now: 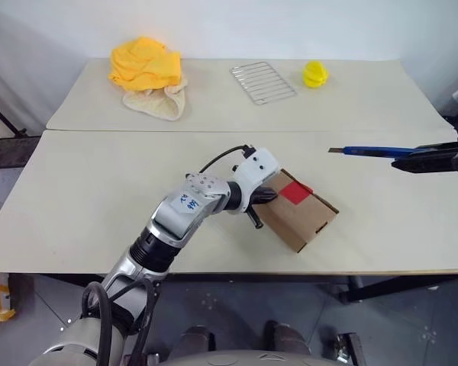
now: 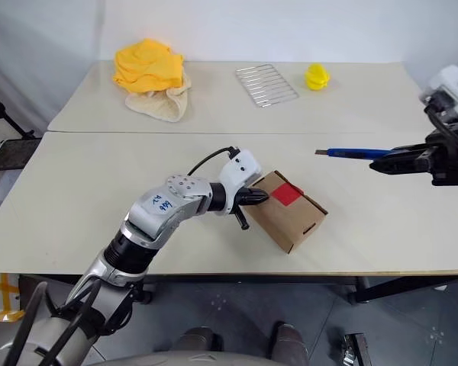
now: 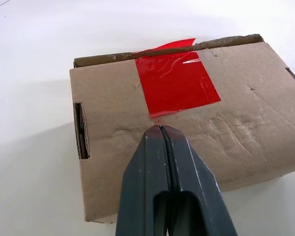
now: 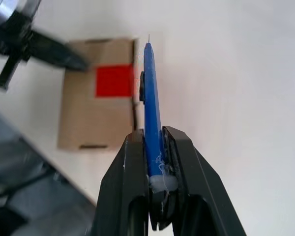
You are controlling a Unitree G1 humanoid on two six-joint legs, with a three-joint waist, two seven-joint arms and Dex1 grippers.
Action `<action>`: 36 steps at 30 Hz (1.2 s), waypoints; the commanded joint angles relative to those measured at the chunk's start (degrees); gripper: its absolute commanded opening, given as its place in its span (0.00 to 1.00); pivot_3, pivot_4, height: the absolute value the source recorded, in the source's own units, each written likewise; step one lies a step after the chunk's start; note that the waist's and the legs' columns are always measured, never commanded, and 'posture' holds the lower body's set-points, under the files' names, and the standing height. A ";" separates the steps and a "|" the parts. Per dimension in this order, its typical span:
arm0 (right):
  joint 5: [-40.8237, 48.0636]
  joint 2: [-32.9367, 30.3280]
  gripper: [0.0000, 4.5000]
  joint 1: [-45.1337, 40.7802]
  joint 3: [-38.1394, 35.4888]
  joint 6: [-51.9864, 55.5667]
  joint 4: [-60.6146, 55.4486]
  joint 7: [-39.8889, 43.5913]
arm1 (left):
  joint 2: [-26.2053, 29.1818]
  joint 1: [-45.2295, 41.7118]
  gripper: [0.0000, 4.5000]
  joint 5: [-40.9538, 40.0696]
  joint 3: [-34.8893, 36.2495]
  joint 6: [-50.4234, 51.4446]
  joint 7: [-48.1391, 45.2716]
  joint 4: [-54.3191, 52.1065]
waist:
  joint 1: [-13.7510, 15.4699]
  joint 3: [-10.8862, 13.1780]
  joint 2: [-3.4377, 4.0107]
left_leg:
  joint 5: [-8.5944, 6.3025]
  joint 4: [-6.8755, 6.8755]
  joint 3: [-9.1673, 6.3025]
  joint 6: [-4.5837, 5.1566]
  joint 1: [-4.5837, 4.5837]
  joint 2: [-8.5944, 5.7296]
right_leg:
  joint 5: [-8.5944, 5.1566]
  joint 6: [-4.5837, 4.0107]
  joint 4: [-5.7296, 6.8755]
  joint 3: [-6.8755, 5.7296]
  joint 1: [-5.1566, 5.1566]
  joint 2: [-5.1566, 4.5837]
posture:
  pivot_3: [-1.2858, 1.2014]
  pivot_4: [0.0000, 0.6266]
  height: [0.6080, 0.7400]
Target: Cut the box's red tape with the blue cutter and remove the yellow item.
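The brown box [image 1: 299, 217] lies near the table's front edge, with the red tape [image 1: 295, 191] on its top face. My left gripper [image 3: 160, 129] is shut, and its tips press on the cardboard just beside the tape [image 3: 176, 83]. My right gripper [image 1: 401, 162] hovers well to the right of the box and above the table, shut on the blue cutter [image 1: 370, 151]. The cutter's blade tip points left toward the box. In the right wrist view the cutter [image 4: 151, 98] runs past the box [image 4: 86, 123]. The yellow item is at the back of the table.
At the back of the table lie a yellow cloth heap [image 1: 143, 65] on a beige cloth [image 1: 160, 104], a wire rack [image 1: 262, 81] and a small lemon-yellow ridged object [image 1: 315, 74]. A seam [image 1: 214, 130] joins the two tabletops.
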 commanded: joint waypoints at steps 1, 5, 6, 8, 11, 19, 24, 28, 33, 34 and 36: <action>-1.61 3.34 0.03 5.67 -7.67 -2.58 -1.01 -4.68 | 0.92 1.41 0.00 2.90 -2.43 1.32 0.49 4.34 | -0.02 -0.02 -0.03 | 0.01 0.01 0.00 0.01 0.00 0.00 | 0.02 0.00 0.00 0.01 0.00 0.00 | 0.52 0.24 1.00; -6.93 17.35 0.03 17.86 -14.89 -14.46 -1.96 -14.84 | 0.68 1.12 0.00 2.97 -2.37 0.76 0.38 4.50 | -0.21 -0.14 -0.19 | 0.02 0.18 -0.02 0.01 0.01 0.01 | 0.06 0.02 0.04 -0.01 0.07 0.00 | 0.52 0.24 1.00; -9.24 21.89 0.03 20.95 -15.07 -19.57 -0.42 -17.90 | 0.63 1.04 0.00 3.01 -2.28 0.50 0.35 4.52 | -0.19 -0.15 -0.21 | 0.01 0.25 -0.05 -0.01 0.03 0.03 | 0.06 0.03 0.09 -0.05 0.11 0.01 | 0.52 0.24 1.00; -12.65 27.82 0.03 24.64 -14.84 -27.49 2.56 -21.58 | 0.66 0.96 0.00 3.11 -2.16 0.10 0.33 4.56 | -0.21 -0.18 -0.19 | 0.01 0.30 -0.09 -0.01 0.05 0.01 | 0.07 0.04 0.09 -0.07 0.20 0.01 | 0.52 0.24 1.00; -15.53 32.98 0.03 26.12 -14.65 -34.23 7.66 -25.68 | 0.73 0.71 0.00 3.01 -1.44 -0.39 0.45 4.59 | -0.41 -0.22 0.11 | 0.01 0.38 -0.04 0.00 0.05 -0.03 | 0.09 0.07 0.10 -0.01 0.20 0.01 | 0.52 0.24 1.00; -13.79 36.15 0.54 28.61 -15.87 -36.36 8.43 -25.91 | 1.49 -0.69 0.00 2.28 2.63 -1.84 0.65 2.21 | -0.81 -0.25 0.22 | 0.02 0.49 -0.02 0.02 0.06 0.00 | 0.11 0.07 0.16 0.04 0.20 0.03 | 0.52 0.24 1.00; -13.54 33.93 0.93 30.35 -17.80 -37.47 6.09 -25.16 | 2.31 -2.66 0.00 0.09 7.01 1.08 0.13 -1.42 | -1.36 -0.16 0.32 | 0.02 0.46 -0.02 0.02 0.00 0.00 | 0.11 0.07 0.12 0.03 0.14 0.03 | 0.52 0.24 1.00; -14.57 31.48 1.00 29.33 -17.38 -39.55 4.90 -25.09 | 4.56 -3.44 0.00 -1.08 9.31 4.31 -0.73 -5.24 | -1.74 -0.10 0.33 | 0.02 0.44 -0.02 0.02 -0.15 0.00 | 0.12 0.07 0.12 0.04 -0.04 0.03 | 0.52 0.24 1.00; -13.80 29.77 1.00 24.90 -11.41 -39.79 3.17 -21.44 | 8.06 -3.15 0.00 -3.86 10.81 9.49 -3.20 -10.09 | -2.20 -0.05 0.36 | 0.02 0.38 0.00 0.02 -0.16 0.01 | 0.11 0.08 0.11 0.06 -0.10 0.04 | 0.52 0.24 1.00; -14.00 29.87 0.96 23.77 -10.09 -40.15 3.10 -21.00 | 9.09 -2.60 0.00 -4.35 10.66 10.37 -3.84 -10.92 | -2.23 -0.05 0.36 | 0.02 0.34 0.03 0.02 -0.15 0.03 | 0.12 0.08 0.11 0.09 -0.13 0.06 | 0.52 0.24 1.00; -14.16 30.29 0.86 20.41 -7.26 -39.04 4.21 -20.61 | 11.59 -0.89 0.00 -4.95 9.92 11.59 -4.95 -12.17 | -2.47 -0.03 0.38 | 0.02 0.28 0.05 0.02 -0.11 0.03 | 0.11 0.07 0.12 0.13 -0.14 0.07 | 0.52 0.24 1.00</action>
